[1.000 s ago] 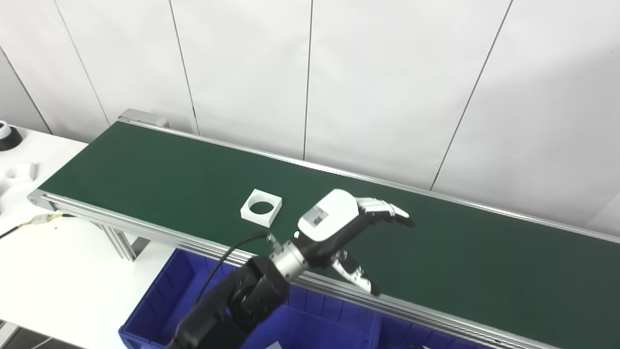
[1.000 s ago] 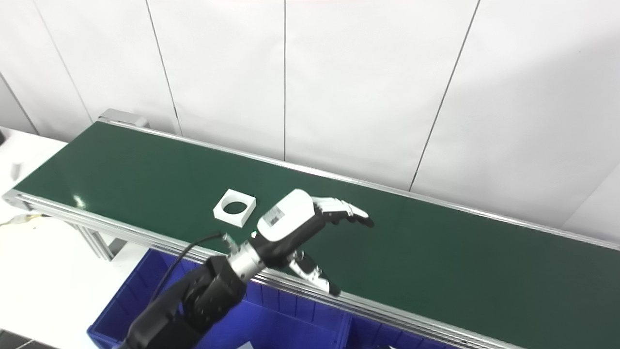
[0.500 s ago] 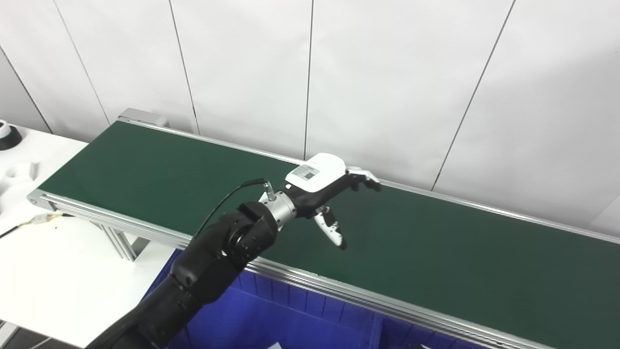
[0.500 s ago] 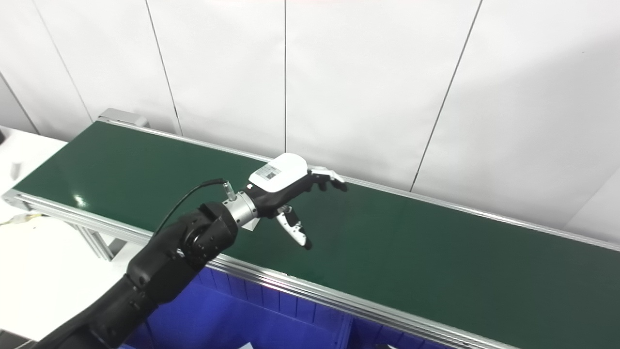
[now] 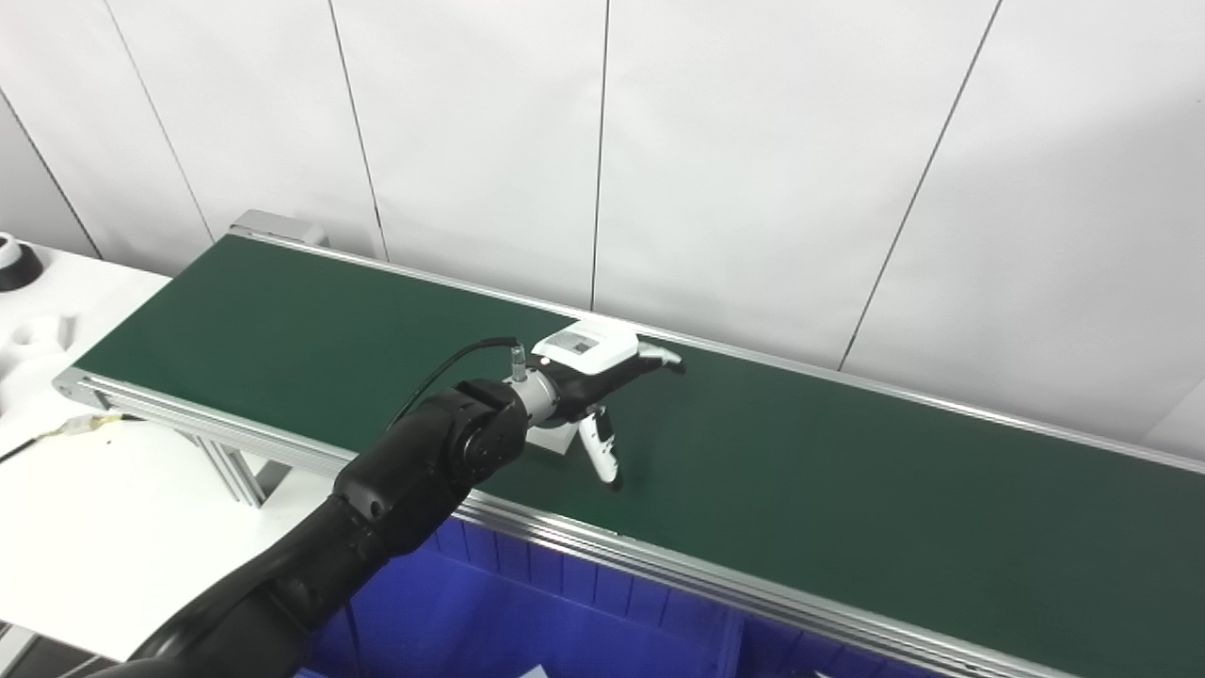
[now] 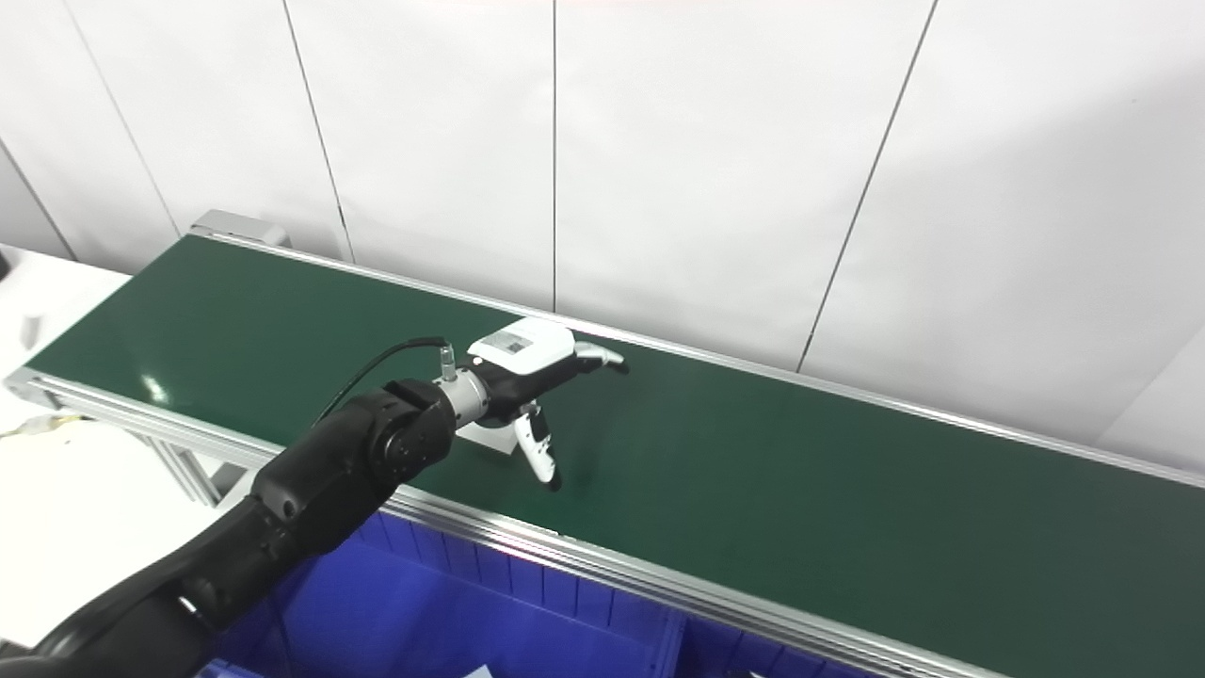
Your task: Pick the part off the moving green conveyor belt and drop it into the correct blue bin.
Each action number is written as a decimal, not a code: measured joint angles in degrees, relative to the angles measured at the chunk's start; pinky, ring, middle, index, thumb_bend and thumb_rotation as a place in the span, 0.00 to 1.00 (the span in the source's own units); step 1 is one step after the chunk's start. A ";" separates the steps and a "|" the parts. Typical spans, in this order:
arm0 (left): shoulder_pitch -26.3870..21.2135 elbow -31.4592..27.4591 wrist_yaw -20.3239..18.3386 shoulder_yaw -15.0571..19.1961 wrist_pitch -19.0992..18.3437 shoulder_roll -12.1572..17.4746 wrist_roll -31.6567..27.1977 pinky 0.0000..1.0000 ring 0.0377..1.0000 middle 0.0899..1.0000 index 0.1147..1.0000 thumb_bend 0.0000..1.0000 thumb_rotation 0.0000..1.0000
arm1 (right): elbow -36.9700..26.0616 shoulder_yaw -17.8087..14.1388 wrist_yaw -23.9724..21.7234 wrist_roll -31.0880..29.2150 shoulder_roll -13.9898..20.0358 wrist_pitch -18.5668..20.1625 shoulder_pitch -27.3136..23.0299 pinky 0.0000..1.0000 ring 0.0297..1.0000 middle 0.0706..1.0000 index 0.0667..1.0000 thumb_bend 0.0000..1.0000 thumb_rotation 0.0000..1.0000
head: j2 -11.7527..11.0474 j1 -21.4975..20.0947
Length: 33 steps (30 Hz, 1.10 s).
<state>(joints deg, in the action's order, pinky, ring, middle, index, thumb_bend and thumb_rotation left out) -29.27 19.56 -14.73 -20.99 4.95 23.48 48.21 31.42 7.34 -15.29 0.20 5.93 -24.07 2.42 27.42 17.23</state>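
The white square part (image 5: 557,439) lies on the green conveyor belt (image 5: 847,490), mostly hidden under my left wrist; only a corner shows, also in the right eye view (image 6: 482,437). My left hand (image 5: 595,365) is low over the belt just right of the part and open. Its fingers (image 5: 659,356) reach toward the far rail and its thumb (image 5: 602,456) points down toward the belt. It holds nothing. I cannot tell whether it touches the part. My right hand is not in view.
A blue bin (image 5: 565,612) with dividers sits below the belt's near rail (image 5: 715,584). A white table (image 5: 113,527) at left carries small white parts (image 5: 38,334) and a black object (image 5: 14,268). A white panelled wall stands behind the belt.
My left hand has swung from the belt's near edge back and to the left, and lowered over the part. The part has drifted right on the belt and is now mostly covered.
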 measured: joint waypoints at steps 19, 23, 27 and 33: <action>-1.72 4.21 6.40 -4.80 0.26 -0.01 6.27 0.94 0.93 0.91 0.84 1.00 0.28 | -1.01 0.72 0.78 0.65 0.10 0.00 0.65 0.61 0.69 0.75 0.72 0.88 0.23 | 0.35 -0.79; -1.76 5.59 7.14 -5.40 0.29 -0.02 6.45 0.93 0.92 0.90 0.84 1.00 0.28 | -1.36 0.93 1.07 0.69 0.08 -0.01 0.71 0.61 0.68 0.75 0.72 0.88 0.22 | 0.62 -0.88; -1.78 5.81 7.14 -5.74 0.19 -0.02 6.98 0.91 0.91 0.89 0.83 1.00 0.26 | -1.41 0.83 0.99 0.41 0.03 -0.01 0.89 0.61 0.68 0.75 0.72 0.88 0.21 | 0.62 -0.88; -2.63 7.71 7.11 -6.51 -0.01 -0.01 7.53 0.92 0.92 0.90 0.84 1.00 0.27 | -1.71 0.85 0.98 0.22 0.02 -0.01 1.17 0.61 0.68 0.75 0.72 0.88 0.21 | 0.97 -1.40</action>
<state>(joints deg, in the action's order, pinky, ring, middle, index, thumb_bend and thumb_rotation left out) -31.89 27.27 -7.62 -27.50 4.93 23.46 55.74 29.71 8.19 -14.31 0.42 5.95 -24.08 3.59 28.39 15.82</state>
